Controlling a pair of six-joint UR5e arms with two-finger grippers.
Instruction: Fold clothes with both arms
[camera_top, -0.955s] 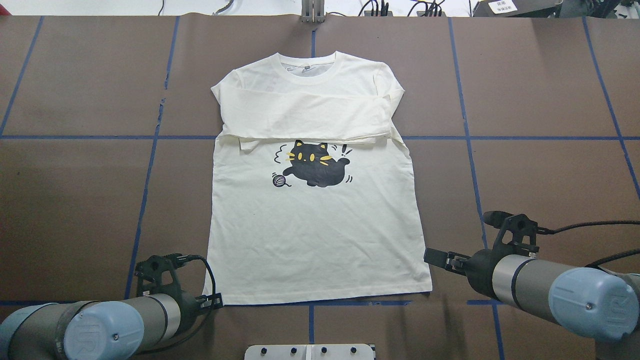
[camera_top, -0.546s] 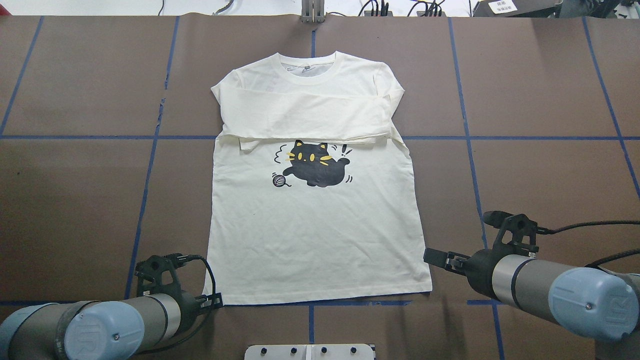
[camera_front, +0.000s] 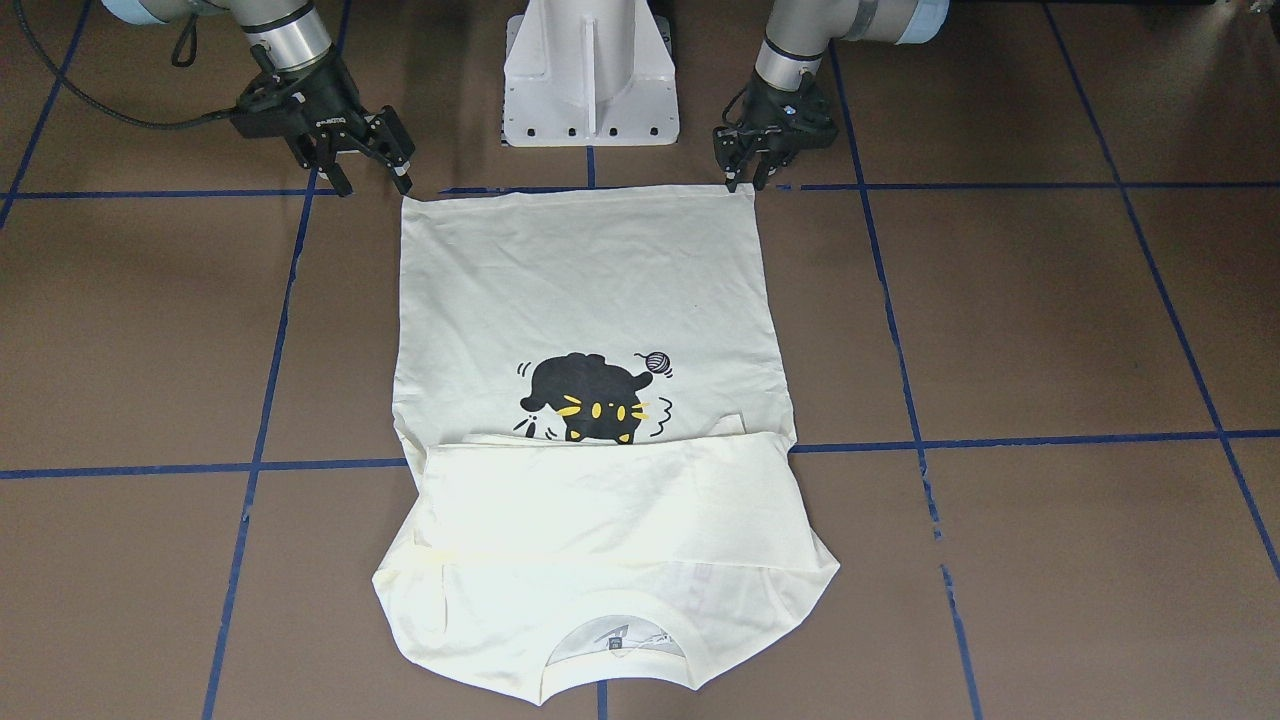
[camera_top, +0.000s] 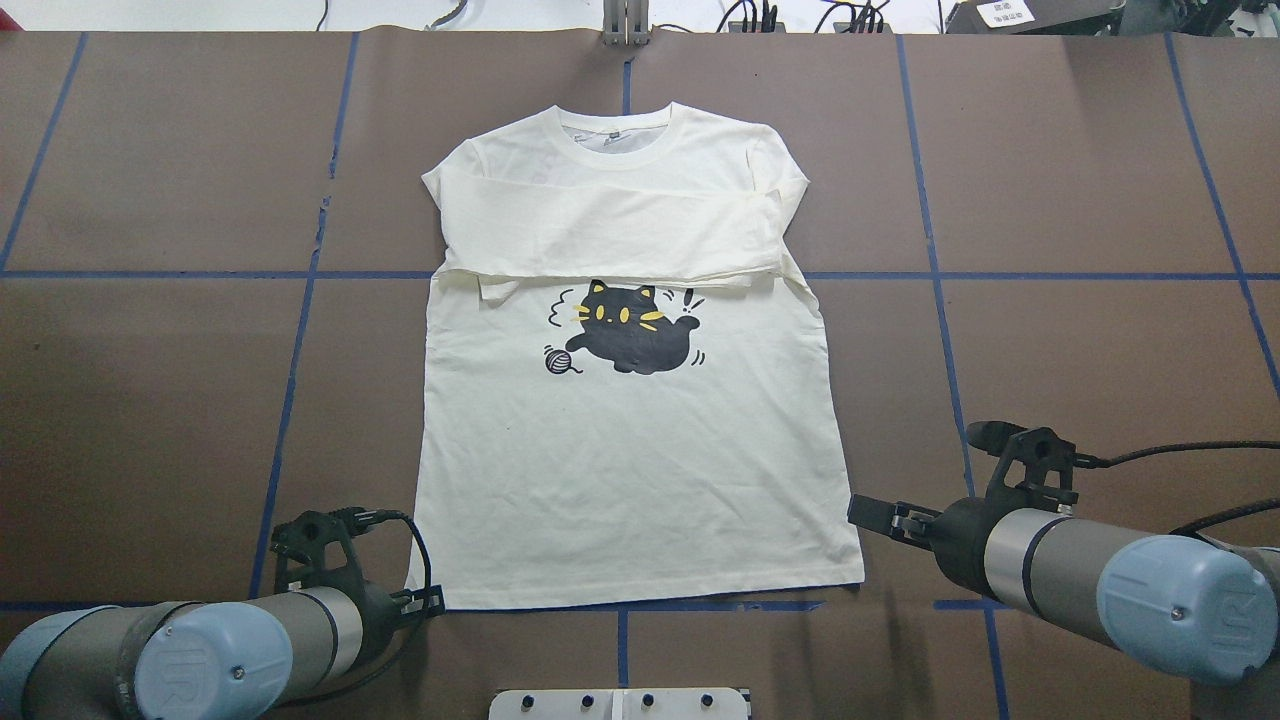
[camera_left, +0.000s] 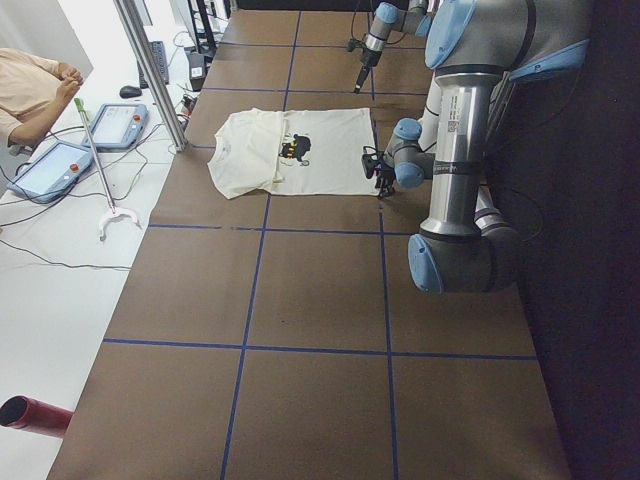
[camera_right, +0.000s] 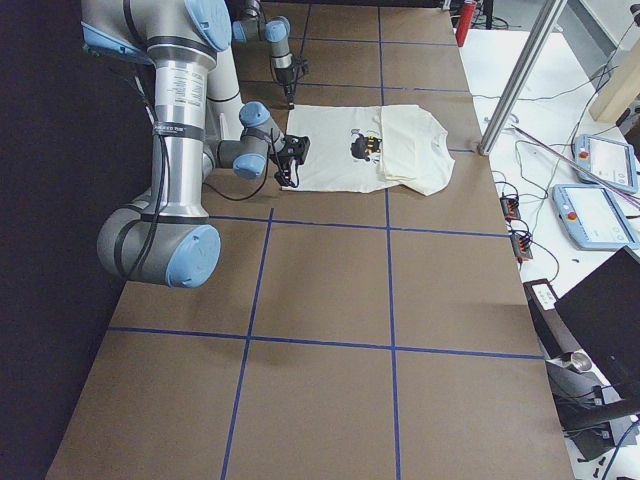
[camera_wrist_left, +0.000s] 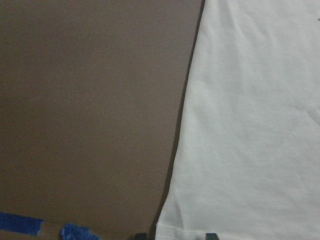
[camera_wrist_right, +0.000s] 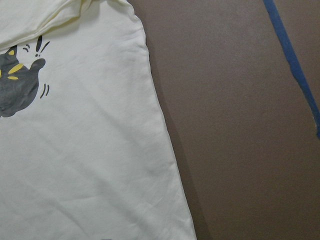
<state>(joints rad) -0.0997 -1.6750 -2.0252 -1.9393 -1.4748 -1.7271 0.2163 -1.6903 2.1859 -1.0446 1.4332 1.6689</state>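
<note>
soft, light cat-print shirt (camera_front: 580, 280) likely drapes limply; pinch its hem corners. left end effector (camera_front: 743, 180) and right end effector (camera_front: 375, 178) are both released.

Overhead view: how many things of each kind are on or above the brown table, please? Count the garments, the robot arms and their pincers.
Cream-white long-sleeved shirt with a black cat print: 1
Grey-silver tubular robot arms with light-blue joint caps: 2, left and right
Black skeletal pincers: 2, left and right, both open
Total: 5
</note>
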